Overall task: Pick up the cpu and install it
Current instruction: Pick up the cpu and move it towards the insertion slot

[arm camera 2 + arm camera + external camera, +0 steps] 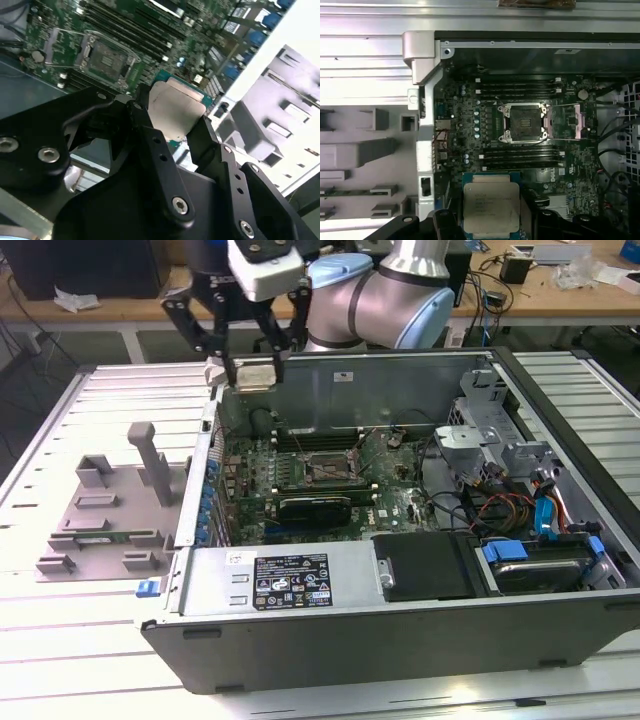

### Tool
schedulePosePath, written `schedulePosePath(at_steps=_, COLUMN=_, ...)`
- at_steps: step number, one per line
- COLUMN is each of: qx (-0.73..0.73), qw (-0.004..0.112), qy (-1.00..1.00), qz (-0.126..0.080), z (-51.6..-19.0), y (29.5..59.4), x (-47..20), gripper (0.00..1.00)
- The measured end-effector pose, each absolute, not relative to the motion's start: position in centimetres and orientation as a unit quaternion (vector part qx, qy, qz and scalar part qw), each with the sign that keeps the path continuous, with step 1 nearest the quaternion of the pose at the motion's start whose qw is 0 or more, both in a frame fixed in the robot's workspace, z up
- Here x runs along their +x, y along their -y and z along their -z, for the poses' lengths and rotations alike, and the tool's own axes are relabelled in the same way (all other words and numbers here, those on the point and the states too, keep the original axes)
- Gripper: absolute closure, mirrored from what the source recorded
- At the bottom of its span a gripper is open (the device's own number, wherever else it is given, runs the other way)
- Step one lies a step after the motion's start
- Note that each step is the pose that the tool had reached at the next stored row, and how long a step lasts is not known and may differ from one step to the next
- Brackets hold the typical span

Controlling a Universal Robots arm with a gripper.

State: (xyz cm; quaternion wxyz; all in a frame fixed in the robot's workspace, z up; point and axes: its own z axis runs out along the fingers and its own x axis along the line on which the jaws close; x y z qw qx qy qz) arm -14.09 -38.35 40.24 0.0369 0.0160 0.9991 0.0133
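Note:
My gripper (251, 377) is shut on the cpu (255, 375), a thin square chip with a pale silver top, and holds it in the air above the far left corner of the open computer case (400, 635). In both wrist views the cpu (176, 111) (491, 207) sits clamped between the black fingers (150, 132), level and facing up. The dark metal-framed socket (328, 467) on the green motherboard lies lower and toward the exterior view's right of the chip. In the first wrist view the socket (525, 121) stands open with its frame flipped aside.
A grey plastic tray (110, 510) with upright blocks rests on the slatted table at the exterior view's left of the case. Inside the case are memory slots (310, 435), a drive bay, cables (500, 510) and a silver power supply (290, 580).

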Motion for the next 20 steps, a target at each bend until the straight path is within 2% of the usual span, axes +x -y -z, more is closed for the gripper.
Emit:
schedulePosePath(at_steps=14, qx=0.016, qw=0.036, qy=-0.999, qz=-0.013, z=-40.0, y=38.3, x=-10.0, gripper=0.46)
schedulePosePath(at_steps=20, qx=0.016, qw=0.027, qy=-0.999, qz=-0.013, z=-38.9, y=38.3, x=-7.6, gripper=0.46)
